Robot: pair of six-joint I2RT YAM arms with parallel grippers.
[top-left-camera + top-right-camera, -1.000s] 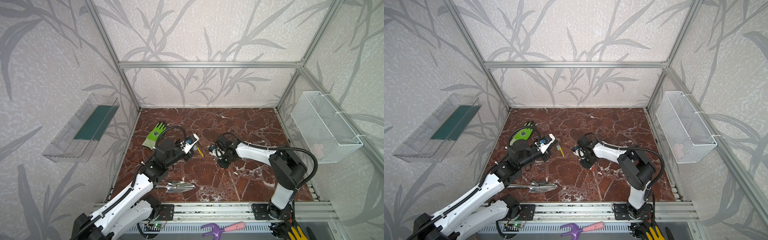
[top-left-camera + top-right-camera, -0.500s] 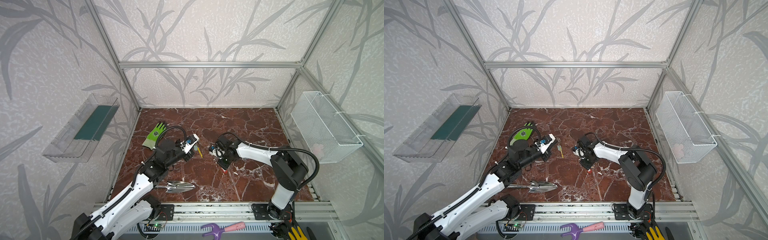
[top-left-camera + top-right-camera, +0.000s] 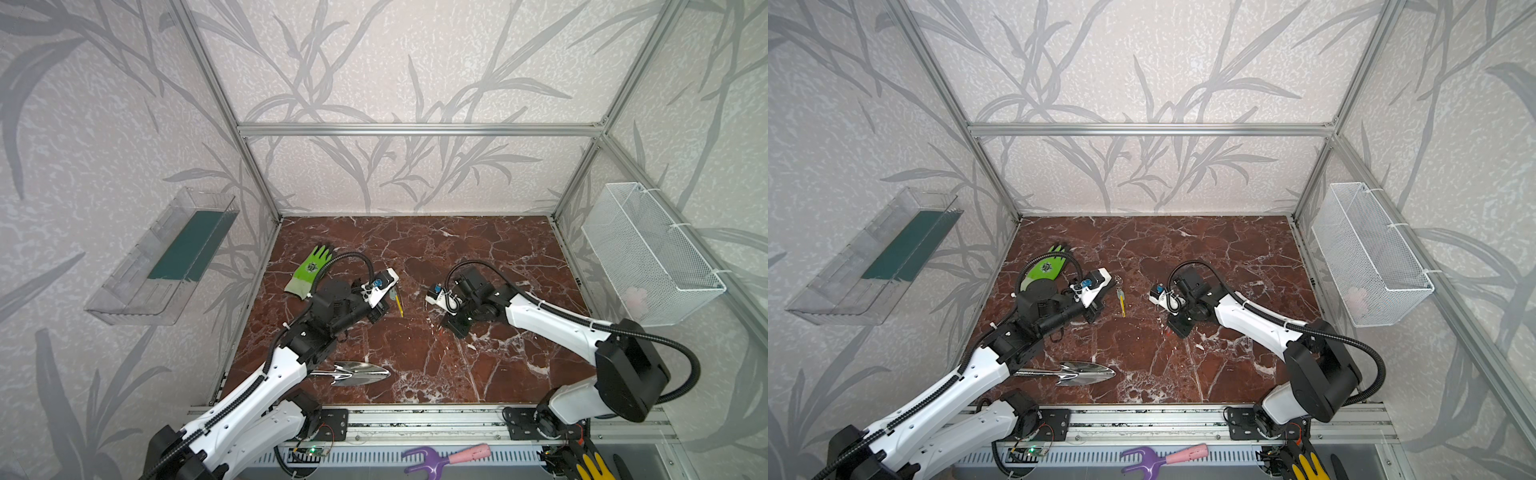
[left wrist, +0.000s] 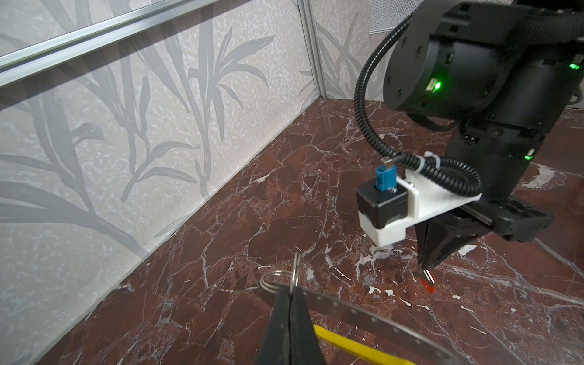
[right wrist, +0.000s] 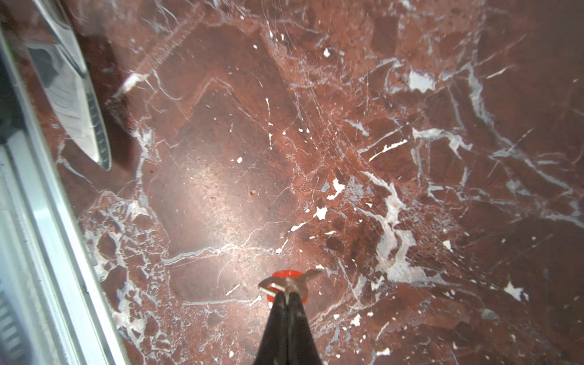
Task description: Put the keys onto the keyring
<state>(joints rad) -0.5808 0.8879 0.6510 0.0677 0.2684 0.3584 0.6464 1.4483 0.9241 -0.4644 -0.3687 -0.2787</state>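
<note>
Threading stage: one key looks picked up and each arm has its piece; I can't confirm anything on the hoop yet.
Left tool (image 4: 290,291): fully closed, pinching the keyring (image 4: 363,314) at its grey rim, right beside a small wire loop (image 4: 274,279); the yellow stretch (image 4: 347,346) runs off below the grip.
Right tool (image 5: 287,295): fully closed on the metal of the red-tagged key (image 5: 294,282), with the tag at or just over the table (image 3: 457,257); I cannot tell which.
Keyring place: behind the trowel (image 3: 357,371), toward the back wall.
Key place: also behind the trowel, past its pointed end, well apart from the keyring.
Second key: not to be made out.
Next move, as I judge it: lift the key clear, carry it across to the keyring, and line its hole up with the hoop's open end while the left tool holds steady.
Risk: a thin key pinched at the tips may twist.
</note>
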